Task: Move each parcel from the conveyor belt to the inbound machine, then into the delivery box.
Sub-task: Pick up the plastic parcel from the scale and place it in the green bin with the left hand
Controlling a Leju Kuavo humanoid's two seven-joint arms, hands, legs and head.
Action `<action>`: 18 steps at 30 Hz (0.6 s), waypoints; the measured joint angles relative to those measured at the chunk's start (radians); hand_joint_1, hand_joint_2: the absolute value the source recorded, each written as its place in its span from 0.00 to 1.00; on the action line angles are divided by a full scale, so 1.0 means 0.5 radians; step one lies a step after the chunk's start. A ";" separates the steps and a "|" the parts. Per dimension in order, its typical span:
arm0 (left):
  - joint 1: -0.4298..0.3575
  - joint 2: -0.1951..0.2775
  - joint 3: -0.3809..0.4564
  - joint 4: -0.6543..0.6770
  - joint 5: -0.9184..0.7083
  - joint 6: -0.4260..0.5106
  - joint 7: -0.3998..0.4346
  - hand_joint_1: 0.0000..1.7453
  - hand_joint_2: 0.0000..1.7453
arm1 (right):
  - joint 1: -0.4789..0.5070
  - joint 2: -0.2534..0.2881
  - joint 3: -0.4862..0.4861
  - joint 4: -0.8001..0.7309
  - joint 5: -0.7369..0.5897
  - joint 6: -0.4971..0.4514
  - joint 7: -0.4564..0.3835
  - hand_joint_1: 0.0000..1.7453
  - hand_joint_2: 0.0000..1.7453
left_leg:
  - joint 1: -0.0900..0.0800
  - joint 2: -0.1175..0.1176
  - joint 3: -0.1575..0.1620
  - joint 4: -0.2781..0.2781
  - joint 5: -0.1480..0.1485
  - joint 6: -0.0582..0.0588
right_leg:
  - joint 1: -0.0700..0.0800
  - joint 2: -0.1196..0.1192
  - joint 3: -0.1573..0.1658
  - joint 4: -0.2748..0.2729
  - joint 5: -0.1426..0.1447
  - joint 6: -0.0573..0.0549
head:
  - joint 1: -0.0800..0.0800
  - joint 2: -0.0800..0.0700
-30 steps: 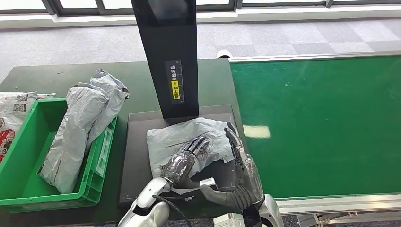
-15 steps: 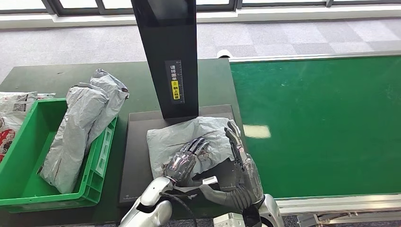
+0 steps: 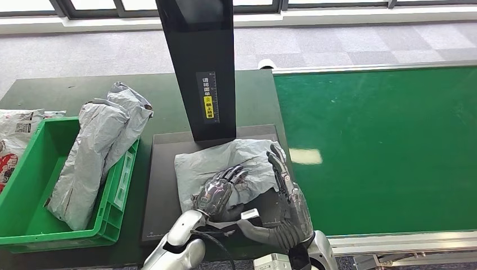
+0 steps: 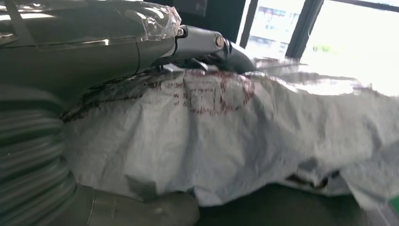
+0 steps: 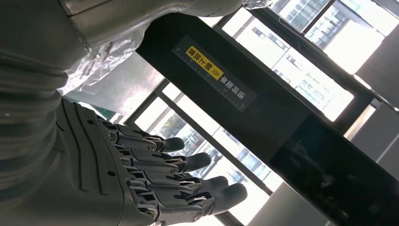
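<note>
A crumpled grey parcel [image 3: 225, 157] lies on the black platform of the inbound machine [image 3: 164, 169], just in front of its black column [image 3: 199, 62]. My left hand [image 3: 218, 194] lies on the parcel's near edge. In the left wrist view the fingers [image 4: 202, 42] reach over the parcel [image 4: 235, 136] and the thumb [image 4: 141, 212] sits under it, but the hand is only starting to close on it. My right hand [image 3: 289, 205] stands edge-up against the parcel's right side, fingers straight and apart, holding nothing. Its fingers [image 5: 141, 174] look spread in the right wrist view.
A green delivery box [image 3: 28, 174] stands to the left of the machine, with two long grey parcels [image 3: 95, 152] leaning over its right wall. A white and red parcel [image 3: 14, 132] lies to the left of it. The green conveyor belt [image 3: 382, 146] runs on the right.
My left hand has drawn back slightly toward me and begun to close on the parcel's near edge, which has bunched a little. The right hand has hardly moved.
</note>
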 joint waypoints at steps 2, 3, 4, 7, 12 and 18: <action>0.014 0.004 0.000 -0.050 -0.008 0.040 0.003 1.00 1.00 | -0.004 0.004 0.000 0.000 0.008 0.005 0.000 0.00 1.00 | 0.000 0.000 0.000 0.000 0.000 0.000 | 0.000 0.000 0.000 0.000 0.000 0.000 | 0.000 0.000; 0.022 0.006 0.000 -0.077 -0.010 0.053 0.005 1.00 1.00 | -0.007 0.007 0.000 0.000 0.014 0.007 0.000 0.00 1.00 | 0.000 0.000 0.000 0.000 0.000 0.000 | 0.000 0.000 0.000 0.000 0.000 0.000 | 0.000 0.000; 0.029 0.009 0.000 -0.103 -0.012 0.063 0.007 1.00 1.00 | -0.010 0.010 0.000 0.000 0.020 0.009 0.000 0.00 1.00 | 0.000 0.000 0.000 0.000 0.000 0.000 | 0.000 0.000 0.000 0.000 0.000 0.000 | 0.000 0.000; 0.048 0.016 0.005 -0.165 -0.006 0.108 0.009 1.00 1.00 | -0.016 0.019 0.000 0.000 0.037 0.011 0.002 0.00 1.00 | 0.000 0.000 0.000 0.000 0.000 0.000 | 0.000 0.000 0.000 0.000 0.000 0.000 | 0.000 0.000; 0.063 0.023 0.047 -0.217 0.075 0.244 -0.032 1.00 1.00 | -0.015 0.023 0.000 -0.007 0.075 -0.001 0.019 0.00 1.00 | 0.000 0.000 0.000 0.000 0.000 0.000 | 0.000 0.000 -0.001 0.000 0.000 0.000 | 0.000 0.000; 0.062 0.023 0.074 -0.248 0.106 0.325 -0.076 1.00 1.00 | 0.014 0.023 0.000 -0.054 0.100 -0.049 0.064 0.00 1.00 | 0.000 0.000 -0.001 0.000 0.000 0.000 | 0.000 0.000 -0.001 0.000 0.000 0.000 | 0.000 0.000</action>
